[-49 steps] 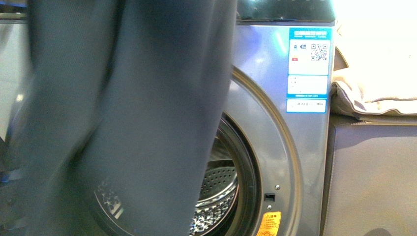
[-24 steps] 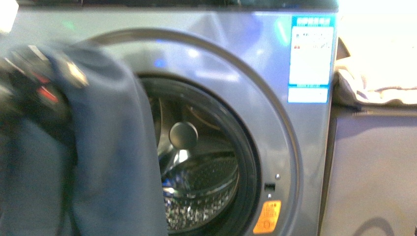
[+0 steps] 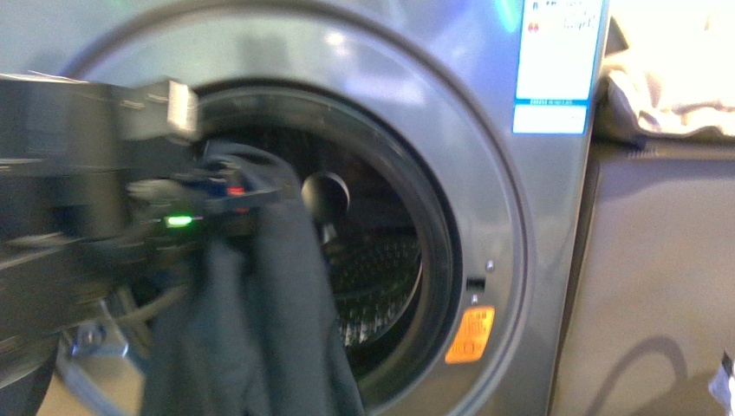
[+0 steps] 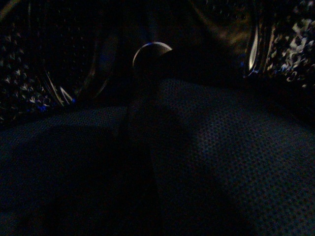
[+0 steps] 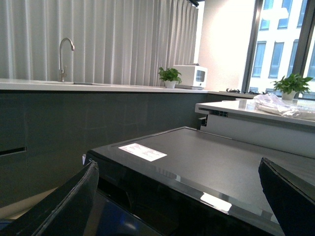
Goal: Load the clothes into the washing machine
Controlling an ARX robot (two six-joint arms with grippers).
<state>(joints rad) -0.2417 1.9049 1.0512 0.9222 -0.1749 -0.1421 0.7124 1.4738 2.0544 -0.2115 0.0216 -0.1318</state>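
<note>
The left pincer point(image 3: 234, 186), blurred, sits at the left of the washing machine point(image 3: 485, 173) porthole and holds the clothes point(image 3: 277, 329), whose top is just inside the black rim. The dark fabric hangs down over the near lower lip in front of the perforated drum point(image 3: 381, 277), so most of it is outside. The right pincer point(image 5: 177, 164) is spread wide with nothing between its fingers point(image 5: 64, 206), above a dark flat appliance top point(image 5: 211, 157) in the right wrist view, while the left wrist view is dark.
</note>
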